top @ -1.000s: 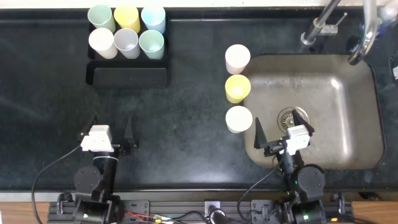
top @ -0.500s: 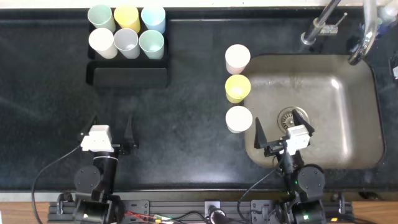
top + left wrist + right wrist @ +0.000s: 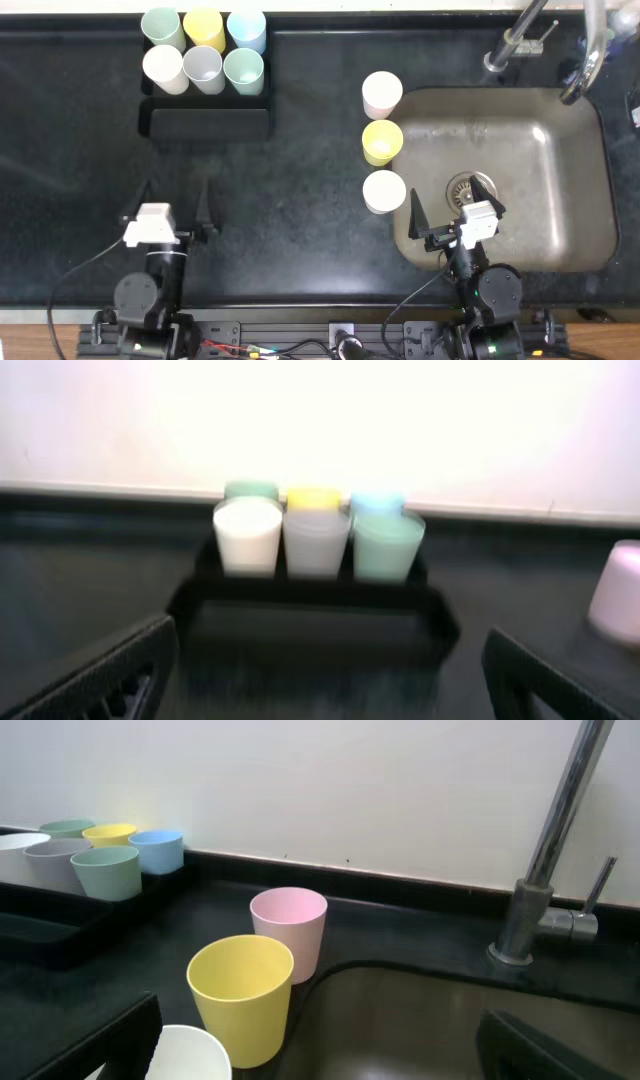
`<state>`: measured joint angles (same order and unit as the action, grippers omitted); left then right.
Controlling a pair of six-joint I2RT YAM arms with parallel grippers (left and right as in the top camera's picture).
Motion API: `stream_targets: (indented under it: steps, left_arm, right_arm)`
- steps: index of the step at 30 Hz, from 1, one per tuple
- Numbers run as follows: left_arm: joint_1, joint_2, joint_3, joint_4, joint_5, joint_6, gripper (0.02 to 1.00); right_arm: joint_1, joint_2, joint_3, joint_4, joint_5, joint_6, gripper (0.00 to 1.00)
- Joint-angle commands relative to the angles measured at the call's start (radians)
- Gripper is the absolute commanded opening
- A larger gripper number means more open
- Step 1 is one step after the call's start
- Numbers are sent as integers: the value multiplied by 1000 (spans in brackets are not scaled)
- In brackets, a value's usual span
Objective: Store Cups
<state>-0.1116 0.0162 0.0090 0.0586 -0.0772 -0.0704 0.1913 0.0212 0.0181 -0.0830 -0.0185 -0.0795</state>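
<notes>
Three loose cups stand in a row on the dark counter by the sink's left rim: a pink cup [image 3: 381, 93] [image 3: 288, 928], a yellow cup [image 3: 381, 141] [image 3: 241, 995] and a white cup [image 3: 383, 191] [image 3: 190, 1055]. A black tray [image 3: 205, 122] [image 3: 310, 625] at the back left holds several upright cups [image 3: 204, 48] in two rows; its front strip is bare. My left gripper [image 3: 176, 200] [image 3: 328, 635] is open over the counter, facing the tray from a distance. My right gripper [image 3: 448, 198] [image 3: 318, 1010] is open above the sink's near left corner, right of the white cup.
The steel sink [image 3: 560, 180] fills the right side, with a faucet [image 3: 520, 35] [image 3: 545, 870] behind it. A pale wall runs along the back. Dark counter [image 3: 300, 200] lies between the tray and the loose cups.
My left gripper has shifted slightly left and forward toward the tray. The right arm and all cups are unchanged.
</notes>
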Motion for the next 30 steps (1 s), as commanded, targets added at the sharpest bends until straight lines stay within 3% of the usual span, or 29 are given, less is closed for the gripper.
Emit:
stream_targets:
  steps: [1, 7, 11, 15, 22, 30]
  left_arm:
    - [24, 73, 11, 113, 25, -36, 1000]
    - [31, 430, 185, 274, 175, -69, 1000]
    - [9, 710, 429, 236, 251, -69, 998]
    - [-66, 967, 738, 105, 263, -68, 1000]
    - [-265, 1382, 1286, -256, 183, -71, 1000]
    - [-456, 1820, 1828, -724, -16, -299, 1000]
  right_arm:
    - [-2, -10, -13, 5, 9, -3, 998]
    - [-2, -10, -13, 5, 9, -3, 998]
    - [-2, -10, -13, 5, 9, -3, 998]
    - [-2, -10, -13, 5, 9, -3, 998]
    - [-2, -10, -13, 5, 9, -3, 998]
    - [-2, -10, -13, 5, 9, -3, 998]
